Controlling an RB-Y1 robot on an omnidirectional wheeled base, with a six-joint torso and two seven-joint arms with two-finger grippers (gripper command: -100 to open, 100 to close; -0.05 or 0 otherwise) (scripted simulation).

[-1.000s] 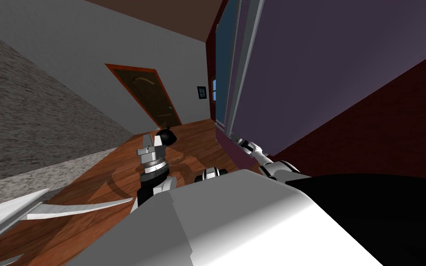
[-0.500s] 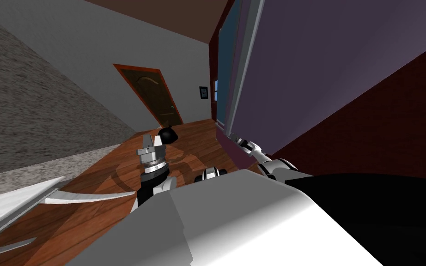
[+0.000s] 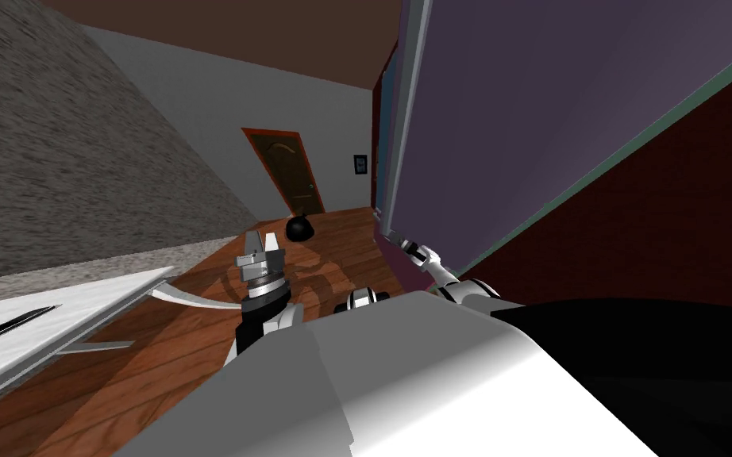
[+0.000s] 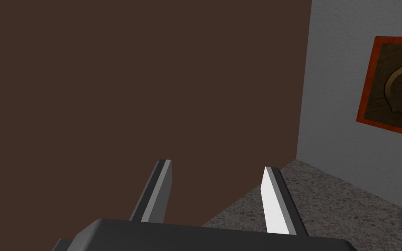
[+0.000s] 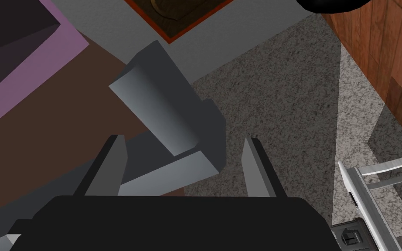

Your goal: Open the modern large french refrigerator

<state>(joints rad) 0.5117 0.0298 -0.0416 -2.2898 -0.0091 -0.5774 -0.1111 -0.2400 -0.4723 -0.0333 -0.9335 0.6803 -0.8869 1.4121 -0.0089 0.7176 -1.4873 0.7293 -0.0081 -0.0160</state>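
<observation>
Right tool [image 5: 183, 138] spread wide, straddling blocky grey bar handle [image 5: 161, 109], fingers not pressing it, nothing gripped; likely lined up to clamp and pull. Handle sits at edge of tall dull-purple refrigerator door [image 3: 563, 111], on robot's right. Left tool [image 3: 260, 252] parted, empty, parked over wooden floor [image 3: 198, 341].

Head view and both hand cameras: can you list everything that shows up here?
refrigerator door: one, purple-grey, tall panel on the right
handle: one, grey bar, inside the right claw
room door: one, dark brown with orange-red frame, far wall
picture frame: one, small, dark, beside the room door
round object: one, black, on the wooden floor
white surface: one, on the left
slim thing: one, dark, lying on the white surface
left claw: open, empty, above the floor
right claw: open, either side of the handle
</observation>
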